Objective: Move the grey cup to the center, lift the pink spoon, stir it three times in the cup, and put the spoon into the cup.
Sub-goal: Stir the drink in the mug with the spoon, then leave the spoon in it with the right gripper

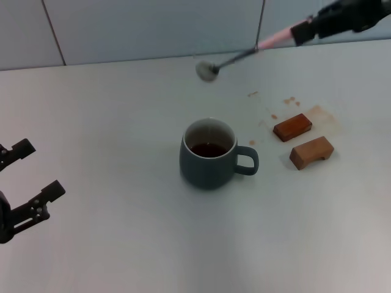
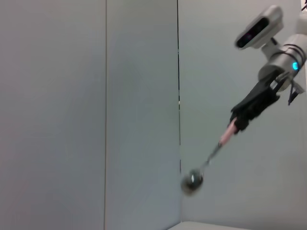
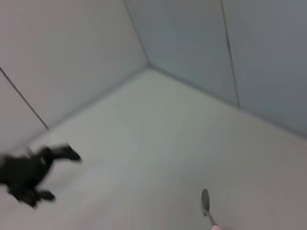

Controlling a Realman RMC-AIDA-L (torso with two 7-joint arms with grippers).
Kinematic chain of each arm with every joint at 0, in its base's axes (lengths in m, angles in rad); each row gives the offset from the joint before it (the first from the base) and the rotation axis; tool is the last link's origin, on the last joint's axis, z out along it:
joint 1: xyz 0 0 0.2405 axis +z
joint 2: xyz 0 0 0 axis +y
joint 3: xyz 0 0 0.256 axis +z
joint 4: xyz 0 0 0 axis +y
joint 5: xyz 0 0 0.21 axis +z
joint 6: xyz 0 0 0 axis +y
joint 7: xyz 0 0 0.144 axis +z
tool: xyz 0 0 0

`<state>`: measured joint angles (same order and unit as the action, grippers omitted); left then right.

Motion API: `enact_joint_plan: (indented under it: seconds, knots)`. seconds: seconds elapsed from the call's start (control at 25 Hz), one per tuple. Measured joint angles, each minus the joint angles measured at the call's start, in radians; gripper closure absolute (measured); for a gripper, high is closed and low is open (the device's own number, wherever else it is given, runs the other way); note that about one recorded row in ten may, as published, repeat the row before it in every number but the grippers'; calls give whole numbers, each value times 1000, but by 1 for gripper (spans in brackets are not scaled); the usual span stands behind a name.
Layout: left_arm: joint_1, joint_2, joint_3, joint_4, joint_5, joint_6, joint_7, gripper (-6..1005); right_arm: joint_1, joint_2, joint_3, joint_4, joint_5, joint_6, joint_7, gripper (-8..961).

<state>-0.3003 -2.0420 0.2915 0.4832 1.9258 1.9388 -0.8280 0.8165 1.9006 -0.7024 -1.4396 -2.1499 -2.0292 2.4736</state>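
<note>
In front of the right pincer (image 1: 305, 30), clenched on the spoon (image 1: 244, 55), sits the cup (image 1: 208, 162); a thin-handle slip could splash it, left pincer (image 1: 24, 183) released.

We see the grey cup (image 1: 209, 160) standing upright near the middle of the white table, a rounded dark blue-grey mug with a pale cream inner wall, dark brown liquid inside and its loop handle turned toward the robot's right. We find the pink spoon (image 1: 235, 59) up in the air, well behind the cup and apart from it. Its pale pink handle end is pinched in the right gripper (image 1: 303, 32), the silvery neck slants downward toward the robot's left, and the round metal bowl hangs lowest, clear of the table.
</note>
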Motion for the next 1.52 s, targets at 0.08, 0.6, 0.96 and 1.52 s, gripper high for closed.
enact_joint_plan:
  seconds: [0.08, 0.6, 0.96, 1.52]
  knots:
    - [-2, 0, 0, 0, 0, 0, -2, 139, 38, -2, -38, 23, -74, -12, 16, 847]
    - [-1, -2, -1, 0, 0, -1, 0, 139, 205, 10, -220, 189, -305, -18, 34, 847]
    - [0, -2, -2, 0, 1, -1, 1, 139, 266, 33, -302, 382, -346, 149, 29, 847]
    - [5, -11, -2, 0, 1, 6, 1, 139, 378, 93, -415, 500, -475, 253, 24, 846]
